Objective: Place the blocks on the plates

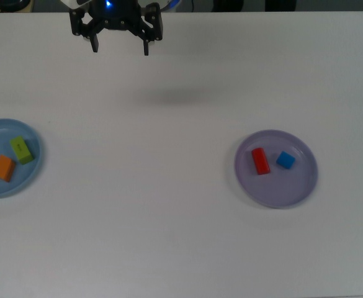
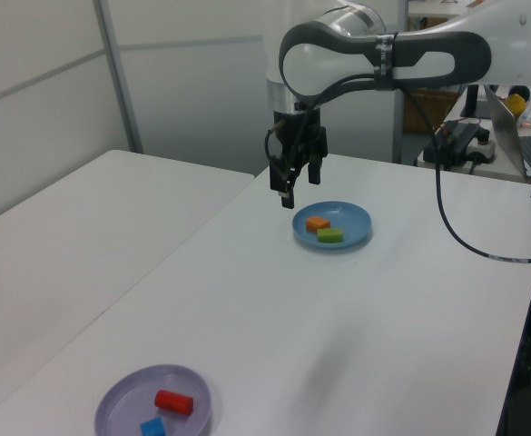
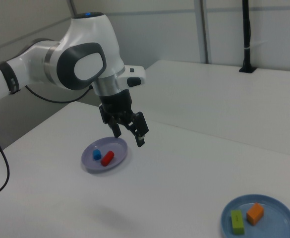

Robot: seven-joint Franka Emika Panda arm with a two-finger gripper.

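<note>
Blocks all lie on plates already: the orange block (image 1: 4, 168) and lime green block (image 1: 22, 149) on the round light blue plastic plate (image 1: 32, 174), the elongated red block (image 1: 260, 161) and small blue block (image 1: 285, 159) on the pale lavender plate (image 1: 274, 195). The black two-finger gripper (image 1: 120, 48) hangs empty with fingers spread, high over the white worktop (image 1: 169, 236). In the top view both plates lie well below it, the blue one off to its left and nearer, so I judge nothing remains to fetch.

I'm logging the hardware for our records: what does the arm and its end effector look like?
The arm has glossy white shells with dark grey joint sections. The end effector is black with two thin fingers; a blue light glows above it in the top view. A black cable trails from the arm.
</note>
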